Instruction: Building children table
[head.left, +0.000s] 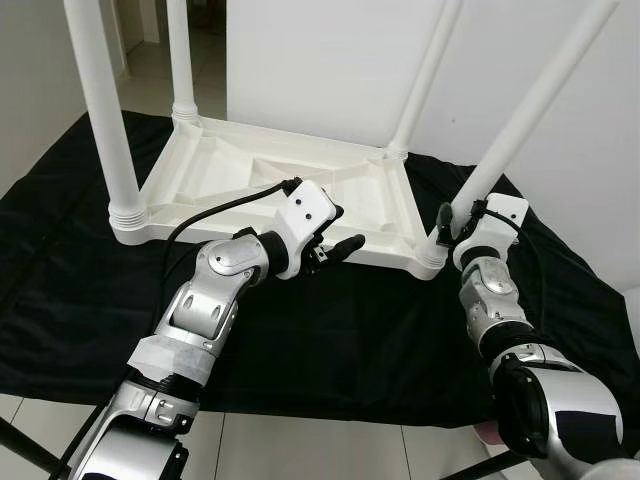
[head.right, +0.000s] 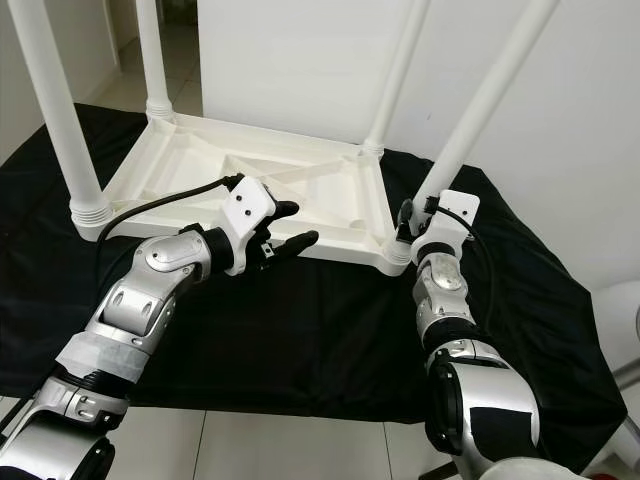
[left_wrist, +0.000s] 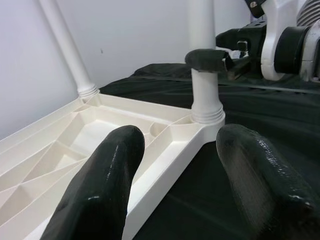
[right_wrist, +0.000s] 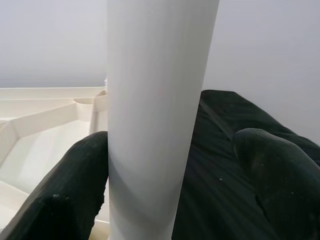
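- A white tabletop (head.left: 270, 185) lay upside down on a black cloth (head.left: 330, 330), its ribbed underside facing up.
- Four white legs stood in its corners, pointing up: a near-left leg (head.left: 105, 110), a far-left leg (head.left: 180, 60), a far-right leg (head.left: 425, 75) and a near-right leg (head.left: 535, 110).
- The left gripper (head.left: 335, 240) hovered at the tabletop's near edge, between the near-left and near-right legs, pointing toward the right arm.
- Its fingers (left_wrist: 100, 185) stood apart with nothing between them; one was over the ribbed underside, the other over the cloth just outside the rim.
- The right gripper (head.left: 447, 222) was at the near-right corner, low on the near-right leg, just above its threaded base.
- In the right wrist view the leg stood between the two fingers (right_wrist: 70, 195); one finger touched it, while a gap showed between the leg and the other, so the fingers were apart around the leg rather than clamped.
- A white wall (head.left: 330, 60) rose behind the table.
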